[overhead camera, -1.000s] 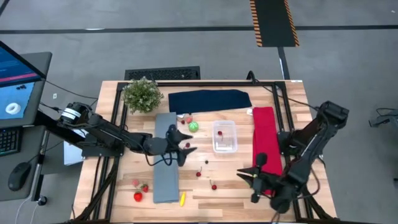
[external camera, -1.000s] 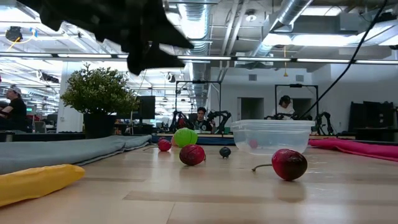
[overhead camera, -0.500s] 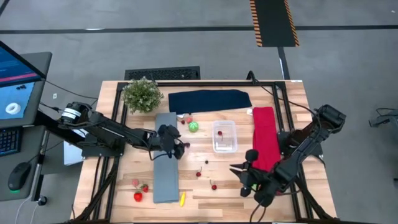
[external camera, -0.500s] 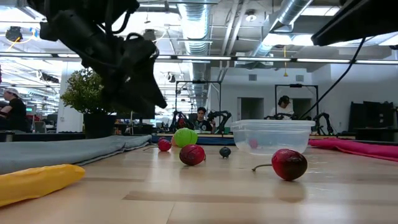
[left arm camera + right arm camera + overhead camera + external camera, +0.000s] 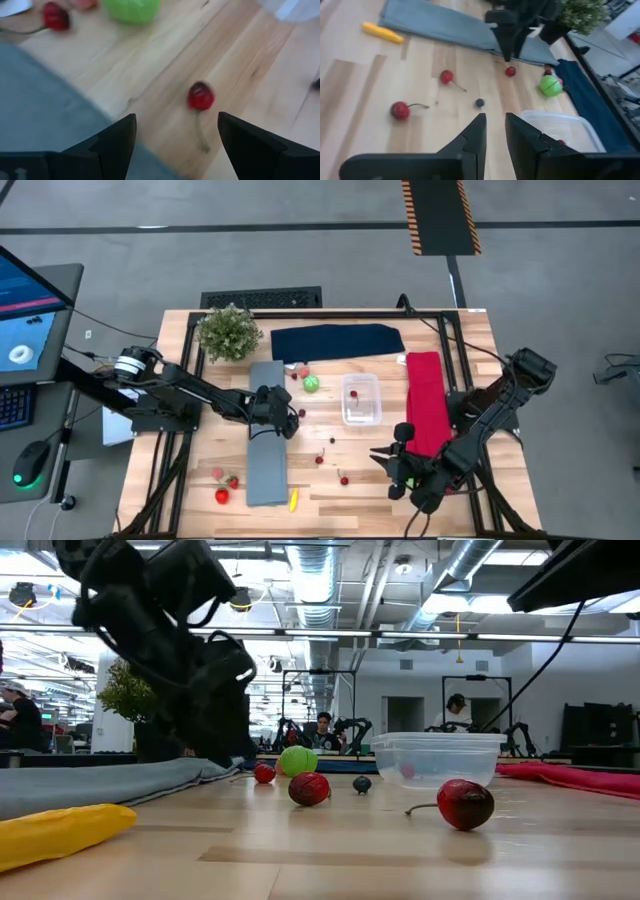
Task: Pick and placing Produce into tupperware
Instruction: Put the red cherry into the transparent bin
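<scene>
My left gripper [image 5: 291,416] stands open low over the right edge of the grey cloth [image 5: 265,442], tipped down. A small red cherry [image 5: 200,96] lies on the wood just ahead of it, between the lines of the two fingers and untouched. Farther off lie a lime-green piece [image 5: 311,383] and another cherry [image 5: 55,16]. The clear tupperware [image 5: 361,400] stands mid-table with a red piece [image 5: 561,142] inside. My right gripper [image 5: 495,134] hovers near the table's front right, narrowly open and holding nothing. Two cherries [image 5: 400,110] [image 5: 446,76] and a dark berry [image 5: 479,102] lie before it.
A potted plant [image 5: 229,332] and a navy cloth [image 5: 337,340] lie along the far edge. A red cloth [image 5: 427,405] runs down the right side. Red strawberry pieces [image 5: 224,489] and a yellow piece [image 5: 293,500] sit near the front left. People stand in the room behind.
My left gripper has sunk toward the table and tipped its fingers downward with a roll of the wrist, and now stands over the cherry beside the grey cloth. My right gripper has shifted a little toward the table's left. No produce has moved.
</scene>
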You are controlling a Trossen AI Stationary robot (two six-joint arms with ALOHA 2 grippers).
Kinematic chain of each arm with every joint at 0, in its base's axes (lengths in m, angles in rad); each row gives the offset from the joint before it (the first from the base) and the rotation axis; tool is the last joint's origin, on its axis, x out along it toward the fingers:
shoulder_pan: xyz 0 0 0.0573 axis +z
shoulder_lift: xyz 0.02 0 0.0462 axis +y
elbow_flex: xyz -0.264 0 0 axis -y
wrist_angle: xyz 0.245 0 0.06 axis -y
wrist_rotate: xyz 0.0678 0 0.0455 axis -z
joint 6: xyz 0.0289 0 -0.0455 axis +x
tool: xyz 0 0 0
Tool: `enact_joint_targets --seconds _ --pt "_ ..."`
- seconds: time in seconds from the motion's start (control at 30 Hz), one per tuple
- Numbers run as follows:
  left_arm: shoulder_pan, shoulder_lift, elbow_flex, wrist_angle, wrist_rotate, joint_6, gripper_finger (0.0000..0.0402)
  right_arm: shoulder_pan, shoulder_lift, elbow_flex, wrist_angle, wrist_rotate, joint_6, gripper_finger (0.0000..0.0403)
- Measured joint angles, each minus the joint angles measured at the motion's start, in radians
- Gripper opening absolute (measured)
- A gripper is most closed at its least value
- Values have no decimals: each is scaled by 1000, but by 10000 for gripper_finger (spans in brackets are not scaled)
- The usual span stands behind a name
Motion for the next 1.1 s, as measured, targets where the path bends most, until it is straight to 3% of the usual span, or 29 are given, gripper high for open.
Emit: enact_joint_targets --seconds 0.43,1.1 --pt "-27 -1 42 -87 -3 -17 270 23 0 0 2 1 25 95" --pt "-31 35 42 -76 -9 -21 270 24 0 0 35 0 25 95"
